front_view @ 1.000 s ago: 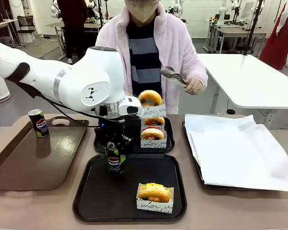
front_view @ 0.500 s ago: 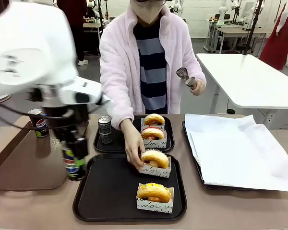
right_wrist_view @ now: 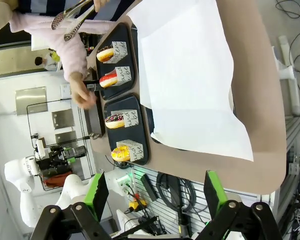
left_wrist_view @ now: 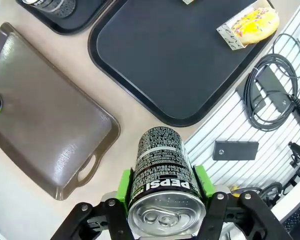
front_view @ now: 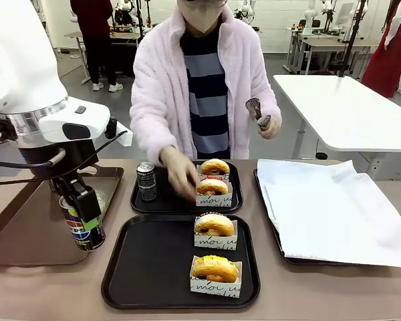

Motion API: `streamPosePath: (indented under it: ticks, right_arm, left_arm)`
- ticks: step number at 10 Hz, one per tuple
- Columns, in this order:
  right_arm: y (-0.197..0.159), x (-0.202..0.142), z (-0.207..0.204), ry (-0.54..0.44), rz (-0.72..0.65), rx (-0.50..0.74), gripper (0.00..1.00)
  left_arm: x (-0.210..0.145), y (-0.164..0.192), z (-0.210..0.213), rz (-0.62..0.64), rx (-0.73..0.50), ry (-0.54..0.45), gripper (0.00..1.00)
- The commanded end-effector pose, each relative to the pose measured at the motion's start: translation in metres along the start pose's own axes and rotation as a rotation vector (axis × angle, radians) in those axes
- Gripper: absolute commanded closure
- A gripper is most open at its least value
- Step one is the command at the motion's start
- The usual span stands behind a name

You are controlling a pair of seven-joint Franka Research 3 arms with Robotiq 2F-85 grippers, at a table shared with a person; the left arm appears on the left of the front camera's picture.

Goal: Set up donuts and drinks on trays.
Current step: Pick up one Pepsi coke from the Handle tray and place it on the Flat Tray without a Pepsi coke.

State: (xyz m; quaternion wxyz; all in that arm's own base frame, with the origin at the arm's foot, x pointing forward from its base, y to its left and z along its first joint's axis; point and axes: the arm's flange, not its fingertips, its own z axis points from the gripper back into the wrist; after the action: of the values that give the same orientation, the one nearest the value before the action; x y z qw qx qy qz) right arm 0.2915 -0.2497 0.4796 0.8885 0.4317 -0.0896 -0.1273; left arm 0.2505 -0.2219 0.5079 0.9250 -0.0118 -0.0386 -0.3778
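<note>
At lower left of the front view the left gripper (front_view: 85, 217) grasps a Pepsi can (front_view: 83, 227) beside the near black tray (front_view: 154, 267), while the right wrist view shows the right gripper (right_wrist_view: 155, 195) spread empty.

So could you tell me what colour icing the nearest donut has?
Yellow with sprinkles, on the donut; clearest in the left wrist view.

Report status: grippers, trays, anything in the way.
Left gripper shut on Pepsi can, over brown tray's edge. Right gripper open, high. Near tray: two donuts, no can. Person's hand over far tray.
</note>
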Motion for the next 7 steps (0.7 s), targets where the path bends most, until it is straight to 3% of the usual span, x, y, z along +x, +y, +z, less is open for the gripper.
streamPosePath:
  ticks: [1, 2, 4, 7]
  right_arm:
    - [0.001, -0.001, 0.000, 0.004, 0.001, 0.002, 0.00]
    - [0.001, -0.001, 0.000, 0.004, 0.001, 0.002, 0.00]
    - [0.001, -0.001, 0.000, 0.004, 0.001, 0.002, 0.00]
    - [0.001, -0.001, 0.000, 0.004, 0.001, 0.002, 0.00]
  left_arm:
    - [-0.003, -0.002, 0.005, -0.003, 0.002, -0.001, 0.41]
    - [0.000, 0.000, 0.000, 0.000, 0.000, 0.000, 0.41]
    - [0.051, 0.003, -0.027, 0.057, -0.009, 0.002, 0.41]
    - [0.091, 0.007, -0.072, 0.101, -0.049, 0.003, 0.41]
